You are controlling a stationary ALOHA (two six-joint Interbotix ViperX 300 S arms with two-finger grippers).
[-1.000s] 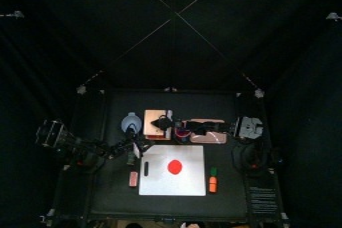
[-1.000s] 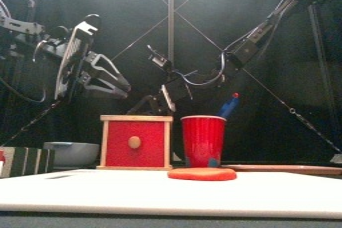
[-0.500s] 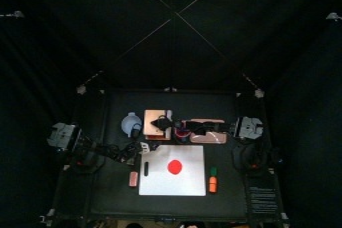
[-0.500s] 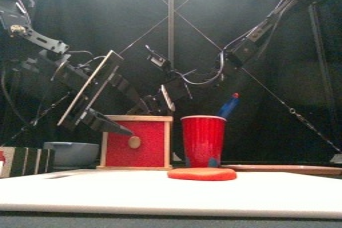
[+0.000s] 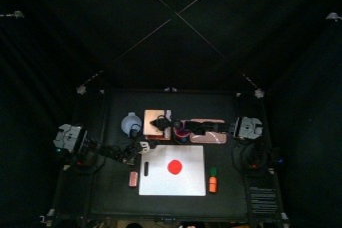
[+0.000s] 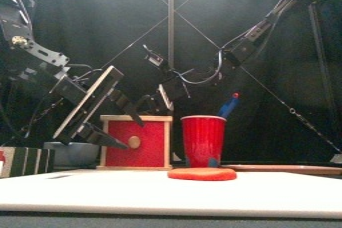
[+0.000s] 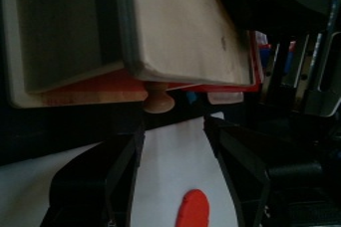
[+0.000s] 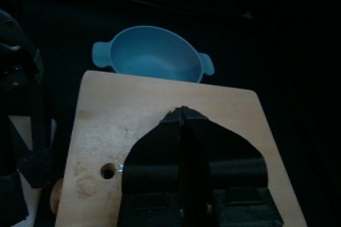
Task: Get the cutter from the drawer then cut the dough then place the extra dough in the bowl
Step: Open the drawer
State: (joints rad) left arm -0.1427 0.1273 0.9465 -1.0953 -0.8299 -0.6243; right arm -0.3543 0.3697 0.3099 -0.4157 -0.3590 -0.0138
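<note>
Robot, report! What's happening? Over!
Left gripper, jaws open, facing knob of pale wooden box's red drawer. Right gripper, jaws shut, on box top. Drawer closed; nothing blocks knob.

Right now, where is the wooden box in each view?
Top view: wooden box behind the white cutting board, left of centre.
Front view: left of centre, red drawer front facing.
Left wrist view: large, just beyond the left tool.
Right wrist view: its pale top beyond the right tool.
Landmark: blue-grey bowl beside it, except left wrist.

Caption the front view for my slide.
Open left gripper poised at the red drawer front; red dough disc lies on the white board.
</note>
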